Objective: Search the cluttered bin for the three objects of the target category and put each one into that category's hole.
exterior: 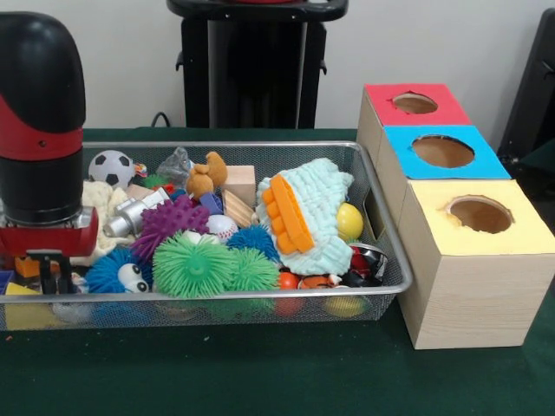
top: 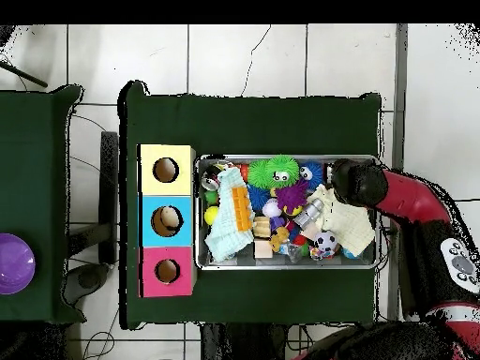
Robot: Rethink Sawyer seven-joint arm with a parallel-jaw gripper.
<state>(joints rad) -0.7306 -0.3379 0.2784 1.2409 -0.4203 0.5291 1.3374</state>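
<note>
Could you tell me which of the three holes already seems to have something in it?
The blue box's hole, the middle one: overhead, a pale object shows inside; the yellow and red holes look dark.

**Cluttered bin beside three holed boxes**

The wire-mesh bin point(exterior: 381, 251) is heaped with toys (spiky balls, a soccer ball point(exterior: 111, 167), blocks). Red box point(exterior: 414, 106), blue box point(exterior: 447, 152) and yellow box point(exterior: 481, 218) line its side, something possibly inside the blue one.

Even, soft indoor light fills both views, with no hard shadows. In the front view the bin point(exterior: 373, 186) casts only a faint shadow on the green cloth point(exterior: 260, 373). Small highlights glint on a silver toy point(exterior: 130, 215). The arm point(exterior: 39, 130), close to the camera, looks slightly soft.
</note>
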